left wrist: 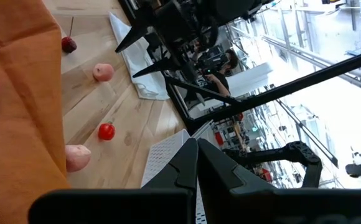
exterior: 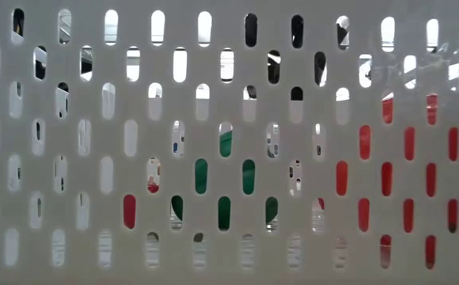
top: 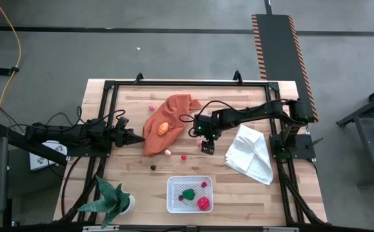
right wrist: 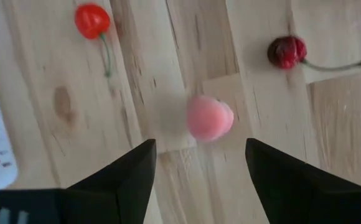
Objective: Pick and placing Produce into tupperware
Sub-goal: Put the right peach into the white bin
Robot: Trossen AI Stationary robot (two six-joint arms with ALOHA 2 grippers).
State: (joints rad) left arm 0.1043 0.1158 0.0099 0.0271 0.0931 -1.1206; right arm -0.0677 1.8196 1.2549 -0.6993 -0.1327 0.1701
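Right arm reaches in from the bench's right edge, elbow bent, forearm running toward the middle, wrist pitched down. Right gripper (top: 207, 147) hangs mid-bench, just right of the orange cloth (top: 167, 122) and left of the white folded cloth (top: 249, 153). Fingers spread wide and empty; in the right wrist view the two dark tips (right wrist: 131, 168) flank bare wood, with a pink produce piece (right wrist: 210, 117) lying on the planks between and just ahead of them, not touched. A red cherry-like piece (right wrist: 92, 20) and a darker red one (right wrist: 287, 51), both stemmed, sit further out on the wood.

Left arm lies low and nearly flat, coming in from the bench's left edge. Left gripper (top: 134, 138) is at the orange cloth's left side, fingers pressed together, nothing held; the left wrist view shows the closed tips (left wrist: 196, 165) meeting in a point.

Tupperware (top: 189, 194) sits at the near edge of the bench, roughly centred, well apart from both grippers. Inside it: a green piece (top: 188, 193), a red piece (top: 204, 204), a couple of smaller bits.

Loose produce: an orange piece (top: 164, 127) on top of the orange cloth, a pink one (top: 167, 153) just off the cloth's near end, a small red one (top: 182, 156) beside it, a dark one (top: 153, 167) nearer the tupperware, a pink one (top: 151, 106) toward the far edge.

Potted plant (top: 111, 200) at the near left corner.

Low view is filled by the tupperware's slotted wall (exterior: 79, 158); green and red show through the slots.
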